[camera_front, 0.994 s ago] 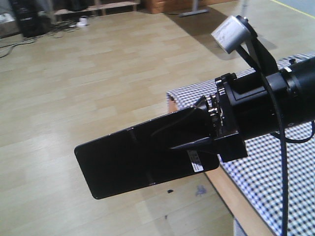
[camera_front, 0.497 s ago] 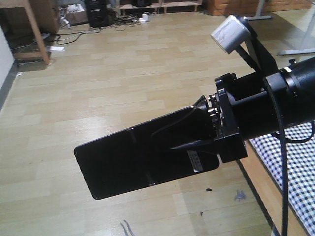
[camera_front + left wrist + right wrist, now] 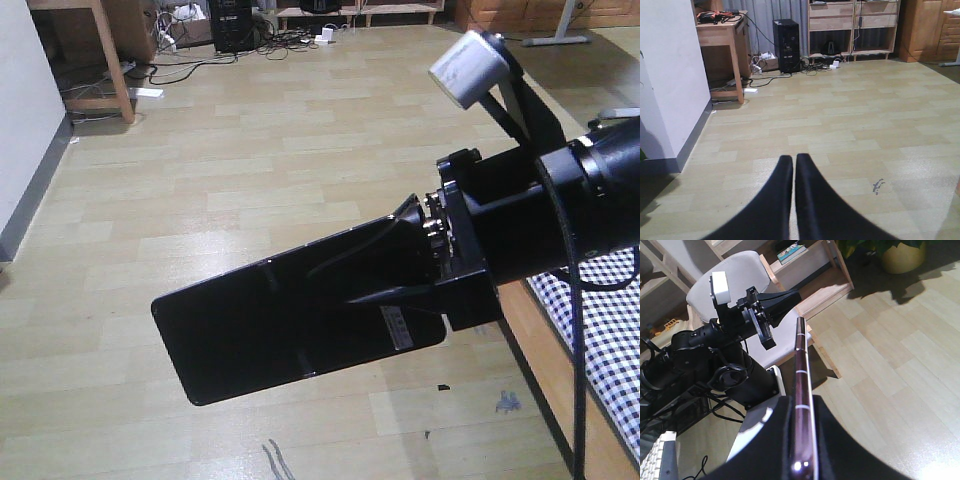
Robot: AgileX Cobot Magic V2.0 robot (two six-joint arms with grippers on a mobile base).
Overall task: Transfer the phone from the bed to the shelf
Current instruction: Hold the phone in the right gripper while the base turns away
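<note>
Your right gripper point(image 3: 385, 268) is clamped on the phone point(image 3: 285, 325), gripping it at the end that carries the small white sticker. The rest of the black slab sticks out flat to the left in the front view, its centre crease showing across the glossy face. The phone is off the bed point(image 3: 605, 330). It hangs in the air over the pale plank floor point(image 3: 250, 150), and the checked sheet shows only at the lower right corner, behind the arm.

In the right wrist view you see the phone edge-on. Its pinkish rim runs straight up between the two dark fingers point(image 3: 765, 440), which press against it from either side.

Your left gripper point(image 3: 793, 159) is pinched nearly closed, with only a thin slit between the tips and nothing in it. It points out over bare floor toward a black computer tower point(image 3: 786, 39) and a wooden desk point(image 3: 722, 30) by the far wall.

The right wrist view also shows the left arm point(image 3: 715, 340) with its white camera housing, raised beside the phone. Beyond it stands a pale wooden shelf point(image 3: 832, 287) holding a book. A yellow plant pot point(image 3: 900, 257) sits on the floor to its right. The phone is well apart from that shelf.
</note>
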